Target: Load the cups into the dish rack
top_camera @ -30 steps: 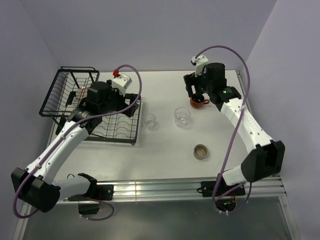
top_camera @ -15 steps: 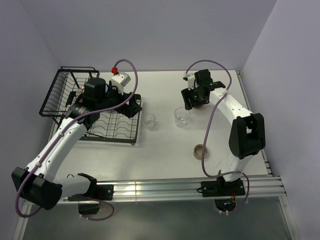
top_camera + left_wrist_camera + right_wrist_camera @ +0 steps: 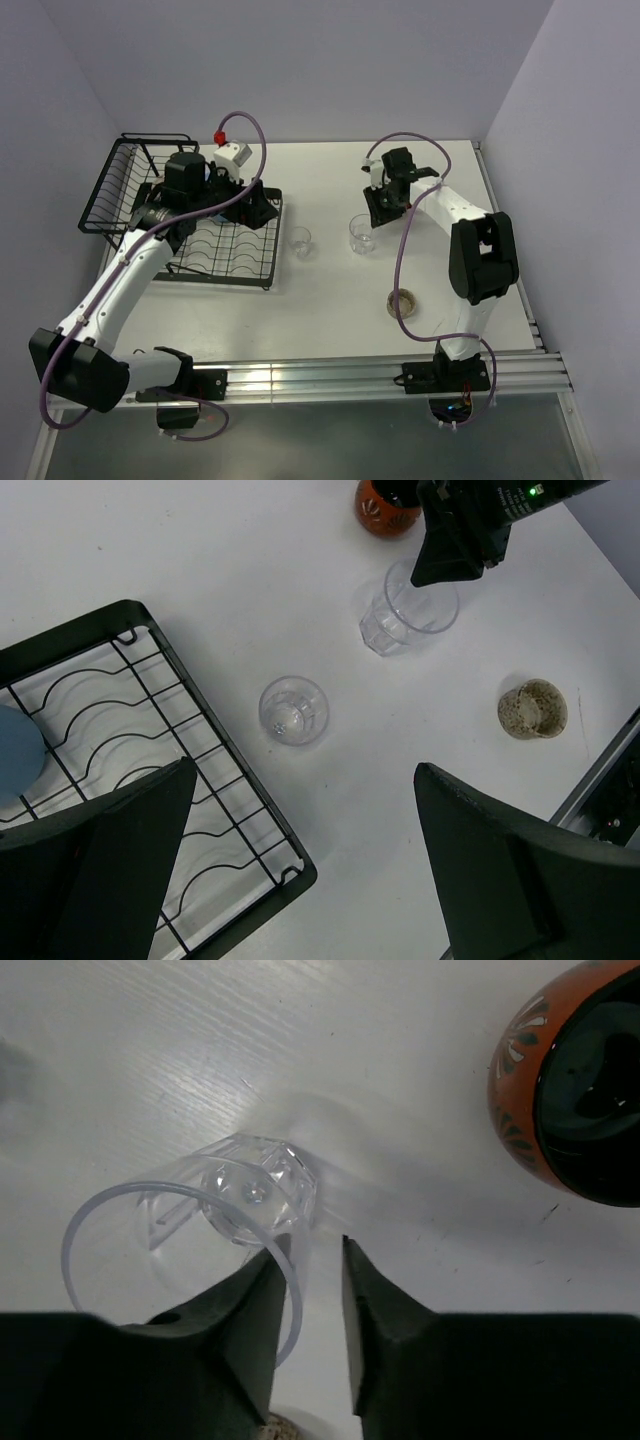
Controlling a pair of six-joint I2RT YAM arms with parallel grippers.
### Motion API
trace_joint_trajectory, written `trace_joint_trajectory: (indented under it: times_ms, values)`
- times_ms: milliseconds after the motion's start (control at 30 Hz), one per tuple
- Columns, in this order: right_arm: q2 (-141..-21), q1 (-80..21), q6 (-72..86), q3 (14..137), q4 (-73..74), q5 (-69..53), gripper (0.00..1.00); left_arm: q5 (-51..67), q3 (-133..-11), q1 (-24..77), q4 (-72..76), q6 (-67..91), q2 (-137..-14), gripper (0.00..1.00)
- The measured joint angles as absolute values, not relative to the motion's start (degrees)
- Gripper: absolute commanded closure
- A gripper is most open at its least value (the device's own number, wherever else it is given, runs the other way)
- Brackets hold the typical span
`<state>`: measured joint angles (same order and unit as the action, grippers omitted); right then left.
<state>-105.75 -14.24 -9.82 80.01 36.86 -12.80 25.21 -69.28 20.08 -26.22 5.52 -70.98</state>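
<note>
My right gripper (image 3: 317,1250) reaches down over the larger clear glass (image 3: 190,1250). One finger is inside the rim, the other outside, with the glass wall between narrow jaws and a small gap still showing. In the top view this glass (image 3: 363,235) stands under the right gripper (image 3: 373,216). The dark brown-orange cup (image 3: 580,1080) stands just beside it. A smaller clear glass (image 3: 293,710) and a low brownish cup (image 3: 533,709) stand on the table. My left gripper (image 3: 306,765) hangs wide open and holds nothing above the dish rack's (image 3: 165,670) corner. A blue tumbler (image 3: 15,755) rests in the rack.
The rack's taller basket (image 3: 120,190) sits at the far left, partly hidden by the left arm. The right arm stretches over the table's right half. The table's metal front rail (image 3: 330,375) runs along the near edge.
The right gripper moved from the brown-orange cup to the larger clear glass and narrowed its jaws over the wall. The left arm stayed over the rack, still open.
</note>
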Motion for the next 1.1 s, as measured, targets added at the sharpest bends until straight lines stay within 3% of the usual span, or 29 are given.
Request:
trace_joint_trajectory:
  times_ms: [33, 100, 133, 367, 800, 1100]
  values:
    - [-105.75, -14.26, -9.69, 79.85, 36.71, -12.78, 0.79, 25.45, -69.25, 19.62, -26.22, 5.76, -71.18, 0.01]
    - [-105.75, -14.35, -9.67, 79.68, 36.21, -12.84, 0.89, 25.78, -69.25, 18.92, -26.17, 6.48, -71.55, 0.01]
    - [-105.67, -14.37, -9.67, 79.48, 35.77, -12.75, 1.0, 25.91, -69.25, 18.61, -26.17, 6.79, -71.68, 0.01]
    - [-100.42, -14.39, -9.43, 76.42, 33.23, -10.92, 1.0, 26.74, -69.38, 17.91, -26.13, 8.29, -71.9, 0.01]
    - [-71.72, -16.1, -18.37, 72.14, 16.36, -5.43, 1.0, 36.62, -76.2, 12.88, -24.34, 18.13, -72.2, 0.01]
    - [-54.37, -26.98, -36.75, 50.76, -10.9, -3.18, 1.0, 46.94, -76.6, 12.64, -22.48, 24.4, -71.83, 0.01]
